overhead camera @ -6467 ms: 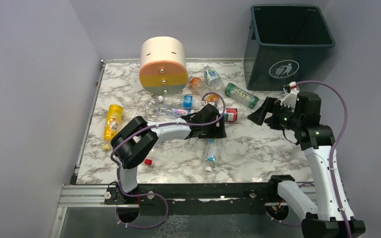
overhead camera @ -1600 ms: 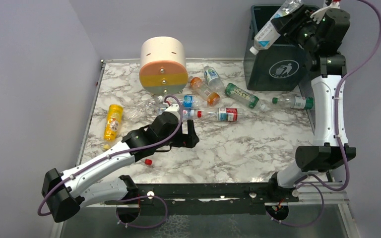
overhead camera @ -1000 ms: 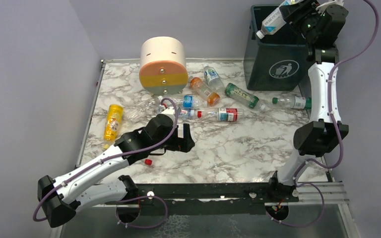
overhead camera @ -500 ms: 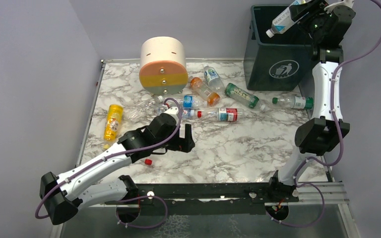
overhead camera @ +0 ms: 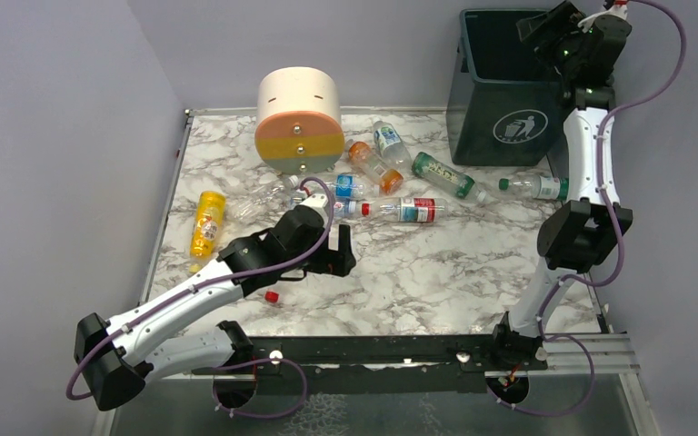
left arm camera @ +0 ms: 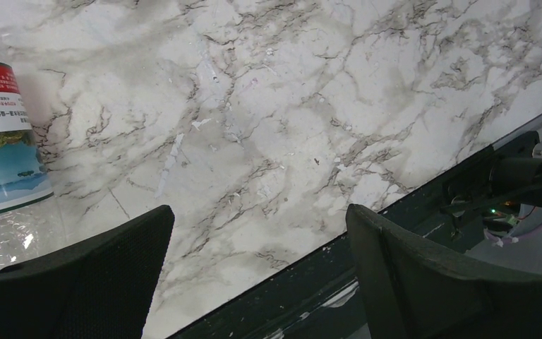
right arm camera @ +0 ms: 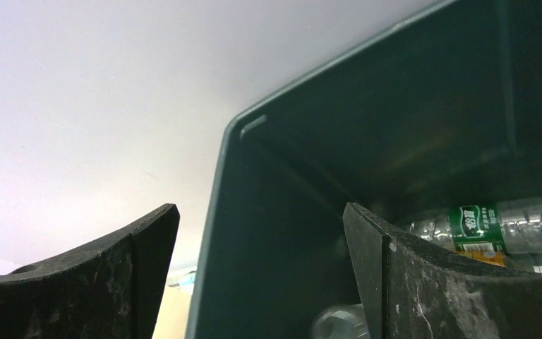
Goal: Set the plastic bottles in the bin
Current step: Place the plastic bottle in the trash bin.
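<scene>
Teal bin (overhead camera: 509, 100), table's (overhead camera: 454, 272) two o'clock, holds a green-labelled bottle (right arm camera: 497, 224); right gripper (overhead camera: 547, 25) above, jaws apart, empty. Also empty, left gripper (overhead camera: 338, 247) wide; red-labelled bottle (overhead camera: 409, 210) at its two o'clock.

A cream drawer unit (overhead camera: 299, 118) stands on the marble table (overhead camera: 454, 272), a loose red cap (overhead camera: 272, 296) well apart.

Litter-person sign (overhead camera: 515, 129) on bin (overhead camera: 474, 116); txt illegible
</scene>
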Tool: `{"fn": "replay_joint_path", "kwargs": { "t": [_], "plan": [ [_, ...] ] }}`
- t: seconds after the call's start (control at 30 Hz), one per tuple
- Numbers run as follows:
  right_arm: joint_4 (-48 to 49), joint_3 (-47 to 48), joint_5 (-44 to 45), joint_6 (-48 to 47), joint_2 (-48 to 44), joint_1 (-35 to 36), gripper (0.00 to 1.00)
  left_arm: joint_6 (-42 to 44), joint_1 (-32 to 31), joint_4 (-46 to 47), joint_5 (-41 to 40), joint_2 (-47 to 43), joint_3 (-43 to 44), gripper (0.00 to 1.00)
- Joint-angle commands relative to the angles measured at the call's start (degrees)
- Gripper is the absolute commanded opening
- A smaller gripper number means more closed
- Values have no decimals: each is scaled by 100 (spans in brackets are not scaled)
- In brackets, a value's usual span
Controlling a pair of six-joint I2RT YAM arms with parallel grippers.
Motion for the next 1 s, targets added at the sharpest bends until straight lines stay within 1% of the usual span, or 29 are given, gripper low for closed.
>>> {"fn": "replay_joint_path", "kwargs": {
  "t": [0.0, 0.13, 0.27, 0.37, 0.53, 0.67, 0.77, 0.87, 0.97],
  "plan": [
    [83, 370, -254, -81, -247, -31, 90, 130, 87, -49, -166, 20, 218, 99],
    [32, 241, -479, -63, -669, -31, 90, 234, 147, -182, -220, 16, 330, 99],
    [29, -420, -802, 3, -1415, -2, 91, 405, 245, -416, -350, 4, 487, 99],
    [24, -1227, -1007, -71, -2125, 104, 91, 518, 345, -560, -444, -22, 606, 99],
    [-68, -2895, -1354, -212, -3255, 455, 92, 636, 525, -710, -594, -40, 616, 99],
    [-184, -4285, -1470, -195, -4001, 942, 92, 652, 745, -747, -685, -6, 557, 99],
    [-182, -5198, -1436, -176, -4501, 1443, 92, 608, 893, -774, -755, 114, 538, 99],
    [-181, -5948, -1487, -131, -4967, 1784, 92, 576, 1017, -846, -920, 254, 564, 99],
    [-284, -6427, -1611, -163, -5308, 1889, 92, 551, 1133, -983, -1224, 351, 609, 99]
  ]
}}
